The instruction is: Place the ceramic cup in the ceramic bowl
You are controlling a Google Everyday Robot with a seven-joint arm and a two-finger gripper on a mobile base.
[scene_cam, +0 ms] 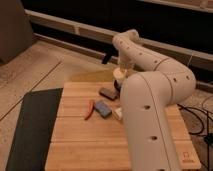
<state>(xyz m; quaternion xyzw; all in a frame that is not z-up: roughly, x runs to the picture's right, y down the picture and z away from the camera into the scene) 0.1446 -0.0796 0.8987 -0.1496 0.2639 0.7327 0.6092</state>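
My gripper (pixel 120 69) is at the end of the big white arm, over the back edge of the wooden table (pixel 85 142). It is shut on the cream-white ceramic cup (pixel 119 74), which hangs just under it. The ceramic bowl (pixel 117 85) is almost wholly hidden behind the arm. Only a dark sliver of it shows right below the cup. I cannot tell whether the cup touches the bowl.
A dark rectangular block (pixel 107 92), a blue block (pixel 103 108), a red object (pixel 89 109) and a white item (pixel 117 114) lie mid-table. A dark mat (pixel 35 125) borders the table's left side. Cables (pixel 200 117) run at the right. The arm covers the table's right half.
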